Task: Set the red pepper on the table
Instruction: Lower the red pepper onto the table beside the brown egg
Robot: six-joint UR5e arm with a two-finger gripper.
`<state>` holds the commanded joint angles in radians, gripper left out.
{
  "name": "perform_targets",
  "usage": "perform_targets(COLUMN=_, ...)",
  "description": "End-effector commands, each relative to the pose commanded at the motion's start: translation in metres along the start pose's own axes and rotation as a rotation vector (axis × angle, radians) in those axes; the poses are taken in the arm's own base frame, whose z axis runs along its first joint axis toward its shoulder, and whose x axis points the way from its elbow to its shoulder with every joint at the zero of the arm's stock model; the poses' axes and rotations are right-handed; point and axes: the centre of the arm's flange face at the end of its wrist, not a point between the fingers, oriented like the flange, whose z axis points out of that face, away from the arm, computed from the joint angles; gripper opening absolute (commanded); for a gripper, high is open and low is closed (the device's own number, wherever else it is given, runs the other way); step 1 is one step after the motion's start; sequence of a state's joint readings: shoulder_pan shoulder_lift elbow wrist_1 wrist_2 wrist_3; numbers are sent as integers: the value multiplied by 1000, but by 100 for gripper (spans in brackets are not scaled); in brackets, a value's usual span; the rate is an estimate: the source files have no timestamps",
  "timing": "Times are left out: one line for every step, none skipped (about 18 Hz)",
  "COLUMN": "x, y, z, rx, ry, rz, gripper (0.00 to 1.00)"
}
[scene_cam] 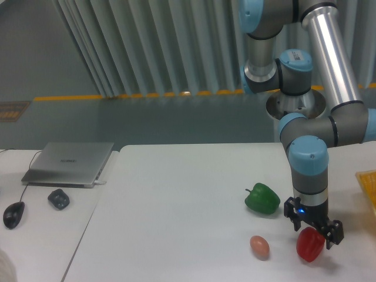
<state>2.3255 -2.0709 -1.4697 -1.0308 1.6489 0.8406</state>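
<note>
The red pepper (309, 247) is glossy and rounded and rests on the white table (176, 200) near its front right, to the right of a small orange-pink egg-shaped thing. My gripper (314, 233) points straight down just above the pepper's top. Its black fingers (335, 232) stand spread on either side of the pepper, with a small gap showing on the right, so it looks open. The pepper's top is partly hidden behind the gripper body.
A green bell pepper (262, 198) lies just left of the arm, and the orange-pink egg-shaped thing (259, 247) lies left of the red pepper. A yellow object (369, 183) sits at the right edge. A side desk holds a grey laptop (69, 163), a mouse (13, 214) and a small dark object (58, 198).
</note>
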Motion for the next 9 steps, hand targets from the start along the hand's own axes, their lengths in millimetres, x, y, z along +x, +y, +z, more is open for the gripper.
perform_targets(x=-5, y=-1, z=-9, rx=2, ry=-19, rz=8, gripper=100)
perform_targets(x=-8, y=1, z=-13, rx=4, ry=-25, rz=27, gripper=100)
perform_targets(x=-9, y=6, z=-17, rx=7, ry=-25, rz=47, gripper=100)
perform_targets(x=-12, y=9, z=-22, rx=14, ry=-29, rz=62, gripper=100)
perform_targets(x=-13, y=11, z=-26, rx=16, ry=-32, rz=74, gripper=100)
perform_targets(x=-15, y=14, z=-30, rx=17, ry=-36, rz=92, gripper=100)
perform_targets(x=-20, y=20, z=-36, rx=19, ry=-43, rz=134, gripper=100)
perform_targets(x=-21, y=21, z=-38, rx=17, ry=-48, rz=162, gripper=100)
perform_targets(x=-22, y=23, z=-41, rx=19, ry=-52, rz=177, gripper=100)
